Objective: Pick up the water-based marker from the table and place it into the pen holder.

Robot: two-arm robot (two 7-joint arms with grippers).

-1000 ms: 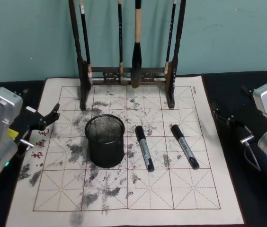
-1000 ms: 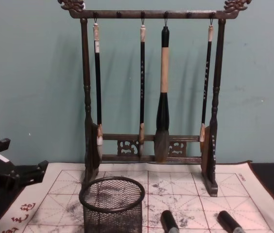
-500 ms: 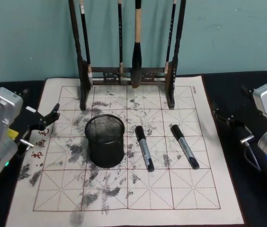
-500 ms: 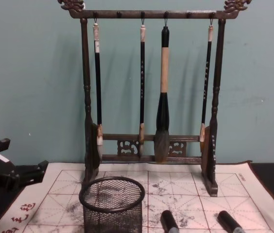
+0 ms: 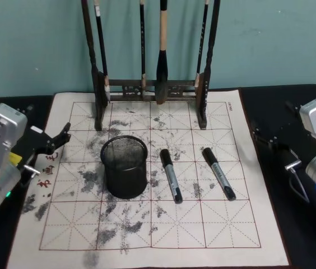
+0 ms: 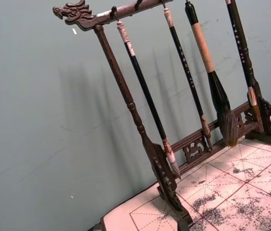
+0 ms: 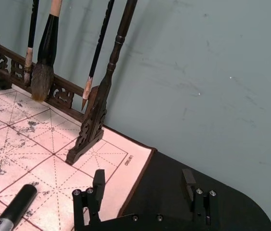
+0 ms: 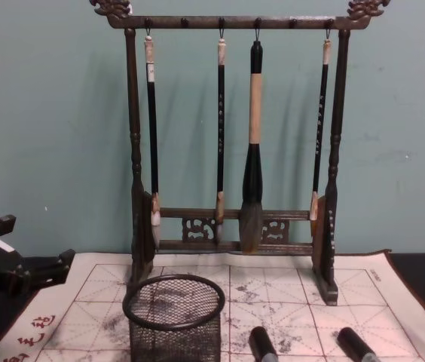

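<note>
Nothing had shifted: one marker [image 5: 170, 175] lay on the mat [image 5: 231, 224] just right of the pen holder [image 5: 124, 167], a second marker [image 5: 218, 173] farther right. Fingers spread, the left gripper [image 5: 56, 143] hung at the mat's left edge, the right gripper [image 7: 143, 174] beyond its right.

Dark table [image 5: 306, 249], ink-smudged gridded mat [image 5: 147, 224], on it pen holder [image 5: 124, 167], 2 markers [image 5: 170, 175] [image 5: 218, 173], brush rack [image 5: 152, 88]

The mat [image 5: 147, 246] covers the middle of the table [image 5: 264, 106]. On it the pen holder [image 5: 124, 167] stands left of centre. The nearer marker [image 5: 170, 175] lies just to its right and the farther marker [image 5: 218, 172] beyond that. The brush rack [image 5: 149, 89] stands behind them. The left gripper [image 5: 61, 140] sits at the mat's left edge, the right gripper [image 7: 143, 177] past its right edge.
</note>
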